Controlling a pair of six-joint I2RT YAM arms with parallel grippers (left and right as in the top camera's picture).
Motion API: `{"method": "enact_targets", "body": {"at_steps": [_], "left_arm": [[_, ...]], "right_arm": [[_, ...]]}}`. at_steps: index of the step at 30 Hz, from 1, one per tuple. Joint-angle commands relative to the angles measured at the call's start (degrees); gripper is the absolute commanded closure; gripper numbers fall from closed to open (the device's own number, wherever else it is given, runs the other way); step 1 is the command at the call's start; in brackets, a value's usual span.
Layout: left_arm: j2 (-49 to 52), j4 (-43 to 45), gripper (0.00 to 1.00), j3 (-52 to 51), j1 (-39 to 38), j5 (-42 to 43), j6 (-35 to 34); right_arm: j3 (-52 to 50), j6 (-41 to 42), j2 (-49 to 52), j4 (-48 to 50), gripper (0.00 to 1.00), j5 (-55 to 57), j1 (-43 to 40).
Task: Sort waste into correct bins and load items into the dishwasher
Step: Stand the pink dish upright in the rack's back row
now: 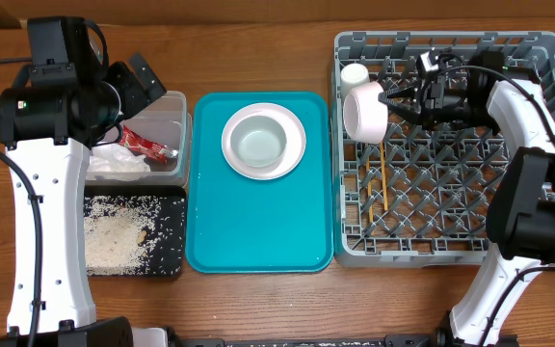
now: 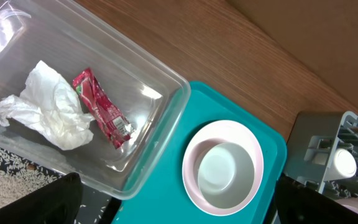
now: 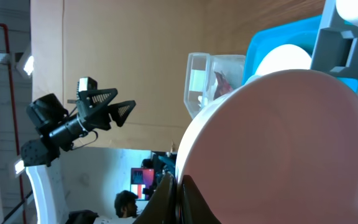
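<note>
Pale pink round bowl [image 1: 364, 113] is held on edge at the 10 o'clock corner of the large grey plastic dish rack [image 1: 451, 241], at 6 o'clock of the small white cup [image 1: 355, 74]. The right gripper [image 1: 393, 99] is clenched on its rim. Judgement: seat it between pegs until it leans supported, clear of the cup, then release. Left gripper [image 1: 133, 82] is spread wide and empty over the clear plastic tub [image 1: 183, 135].

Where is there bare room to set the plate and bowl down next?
Bare: the rack grid right of the chopsticks, toward its near rim; the near half of the tray, below the plate. Crowded: the rack's far-left corner, with cup and pink bowl.
</note>
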Motion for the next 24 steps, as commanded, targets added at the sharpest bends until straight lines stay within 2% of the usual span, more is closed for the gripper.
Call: {"method": "enact_targets", "body": {"at_steps": [1,5,7,8,12,13,24], "left_arm": [[-0.76,0.09,0.00,1.09,0.11,0.42,0.76],[-0.76,0.09,0.00,1.09,0.11,0.42,0.76],[-0.76,0.09,0.00,1.09,0.11,0.42,0.76],[-0.76,0.09,0.00,1.09,0.11,0.39,0.74],[-0.76,0.09,0.00,1.09,0.11,0.39,0.76],[-0.76,0.09,0.00,1.09,0.11,0.42,0.76],[-0.76,0.11,0.00,1.09,0.11,0.42,0.74]], "right_arm": [[1.25,-0.94,0.39,0.22,0.96,0.59,-0.50],[1.25,-0.90,0.39,1.42,0.95,1.18,-1.70],[1.25,-0.94,0.39,1.46,0.91,2.47,-2.67],[1.25,-0.92,0.39,1.44,0.87,3.32,-3.08],[1.25,-0.90,0.39,1.75,0.48,7.50,-4.24],[1.25,-0.92,0.39,1.73,0.45,8.20,-4.33],[1.27,1.38,0.39,4.35,0.45,11.13,-6.60]]}}
